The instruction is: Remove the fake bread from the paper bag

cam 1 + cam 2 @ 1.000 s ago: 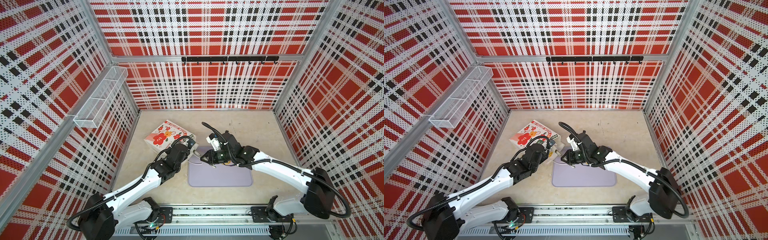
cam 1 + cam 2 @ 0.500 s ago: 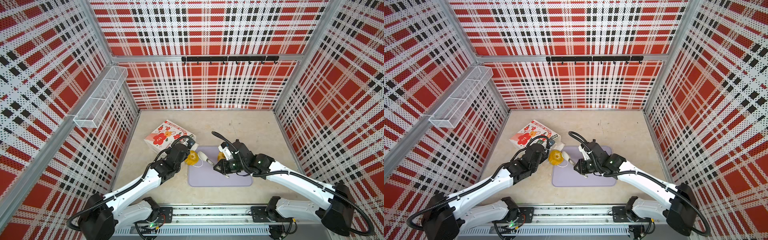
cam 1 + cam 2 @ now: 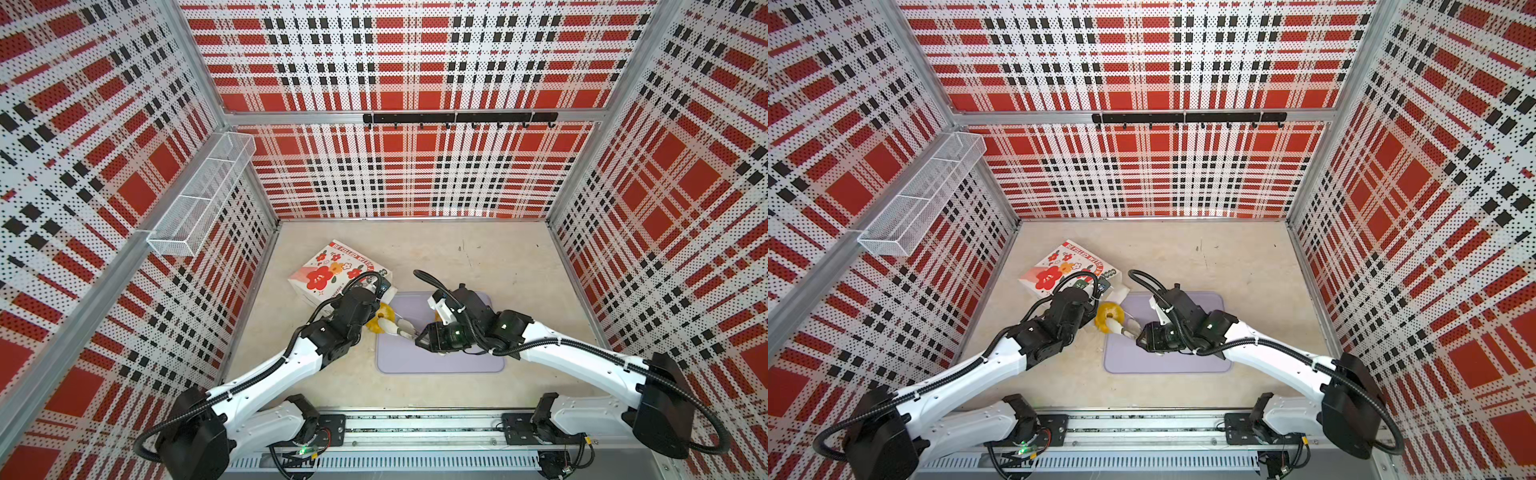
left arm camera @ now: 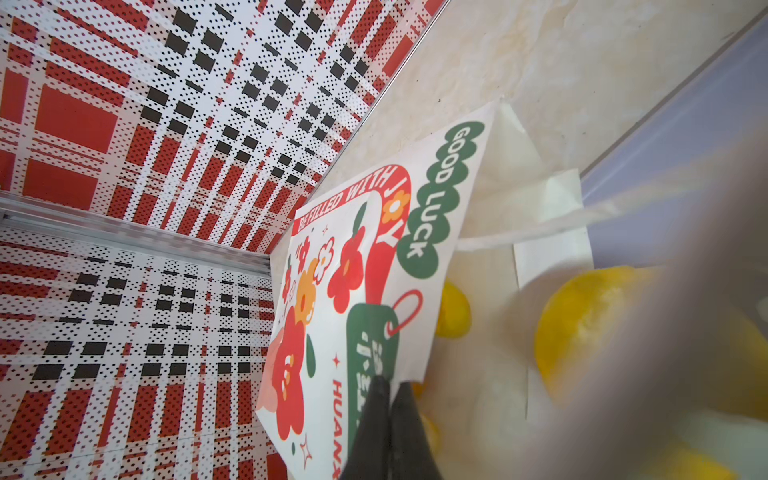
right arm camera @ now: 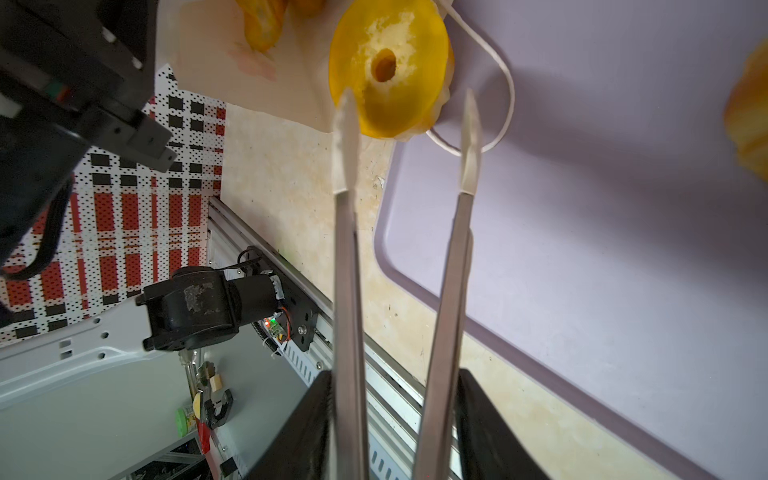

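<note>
Glossy yellow, the fluted ring bun [image 3: 380, 321] lies at the mouth of the paper bag [image 3: 328, 272], just left of centre in both top views. It rests partly on the bag's white flap and partly on the upper left corner of the lavender tray [image 3: 440, 361]. A white cord handle [image 5: 509, 83] loops out from beside it onto the tray.

The thin arms of the tongs in my right gripper [image 5: 407, 124] stand apart, tips at the bun's near rim. Nothing is pinched between them, so I read the bun as lying free rather than gripped. My left gripper [image 4: 388, 399] is pressed shut on the edge of the bag's printed panel, propping the mouth open.

One golden piece [image 5: 750, 120] already lies on the tray, mostly hidden behind my right wrist in the top views. More yellow breads [image 4: 453, 311] show inside the bag; I can't count them. I judge the job barely begun: one out, the ring bun on the threshold, the rest to fetch.

The bag lies on its side on the beige tabletop [image 3: 478, 257], left of centre, mouth toward the tray.
</note>
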Robot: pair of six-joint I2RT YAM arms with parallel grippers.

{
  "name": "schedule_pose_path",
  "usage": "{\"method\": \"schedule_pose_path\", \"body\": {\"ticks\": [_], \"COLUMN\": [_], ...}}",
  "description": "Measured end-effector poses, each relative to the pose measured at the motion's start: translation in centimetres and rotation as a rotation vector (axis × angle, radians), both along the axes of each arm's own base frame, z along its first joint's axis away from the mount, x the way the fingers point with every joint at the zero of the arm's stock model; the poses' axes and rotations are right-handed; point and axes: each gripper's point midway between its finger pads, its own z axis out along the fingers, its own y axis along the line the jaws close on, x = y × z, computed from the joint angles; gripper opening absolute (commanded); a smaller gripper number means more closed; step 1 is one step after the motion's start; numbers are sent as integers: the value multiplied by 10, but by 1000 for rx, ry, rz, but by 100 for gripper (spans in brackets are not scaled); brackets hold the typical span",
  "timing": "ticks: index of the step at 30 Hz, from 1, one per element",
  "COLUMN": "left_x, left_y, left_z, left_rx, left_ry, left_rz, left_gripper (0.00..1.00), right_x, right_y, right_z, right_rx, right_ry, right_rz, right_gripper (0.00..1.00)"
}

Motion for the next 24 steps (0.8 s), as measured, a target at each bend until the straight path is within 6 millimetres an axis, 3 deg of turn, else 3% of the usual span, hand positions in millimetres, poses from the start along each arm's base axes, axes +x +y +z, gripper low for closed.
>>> {"method": "schedule_pose_path", "body": {"ticks": [10,12,17,19,22,24], "left_x": [-1,-1,-1,-2,-2,-3], "left_y": [0,-1,-1,-1,-2,-3], "left_z": [1,0,0,1,2,2], "left_rx": [-3,-4,-2,-3,-5,-5], "left_ry": [0,1,2,2,-1,-2], "left_rz": [-4,-5,-8,-9,-11,-14], "left_gripper": [0,0,0,0,0,0], "right_x": [9,11,11,10,5,-11], "right_y": [5,9,11,8,-5,-16], "right_z": [5,4,-6,-10,-22,-36], "right_rx": [-13,-7,-49,-78,-154,-213], "right_ry": [-28,-33,-87,-139,-260,-343], "right_rz": [-18,-13,59,97,160,236], "right_gripper": [52,67,83,100,100,100]}}
